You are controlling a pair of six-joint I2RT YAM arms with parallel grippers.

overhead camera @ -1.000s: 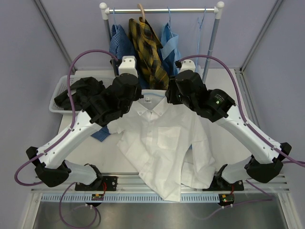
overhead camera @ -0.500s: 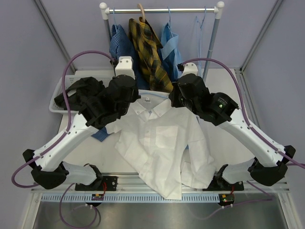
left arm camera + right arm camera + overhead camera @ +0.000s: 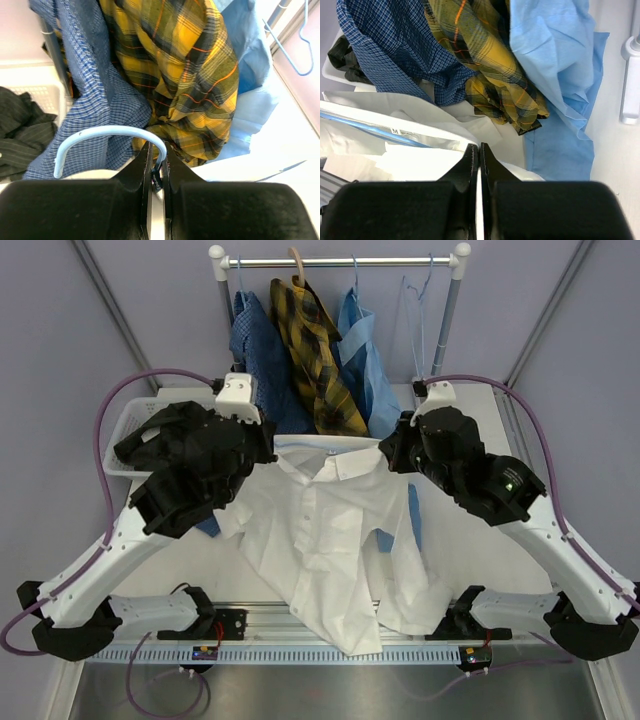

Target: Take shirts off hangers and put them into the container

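Note:
The white shirt (image 3: 330, 530) hangs from my grippers, its collar toward the rail, still on a light-blue hanger (image 3: 107, 135). My left gripper (image 3: 157, 162) is shut on the base of the hanger's hook, above the collar (image 3: 272, 445). The right gripper (image 3: 479, 150) is shut on a thin fold of the white shirt (image 3: 415, 162) at its right shoulder (image 3: 388, 455). Hanger wire (image 3: 365, 127) shows inside the collar. At the left stands the container (image 3: 122, 430), holding the black pinstriped shirt (image 3: 165, 435). The dark blue check (image 3: 255, 350), plaid (image 3: 310, 350) and light blue (image 3: 360, 350) shirts hang at the back.
The white-and-metal rail (image 3: 340, 260) crosses the back, its right post (image 3: 450, 320) close to my right wrist. An empty hanger (image 3: 418, 300) hangs near that post. Blue cloth (image 3: 210, 523) peeks from under the white shirt's left edge.
The right gripper has shut on the shirt's shoulder. Both arms have drawn apart, pulling the collar and hanger with them.

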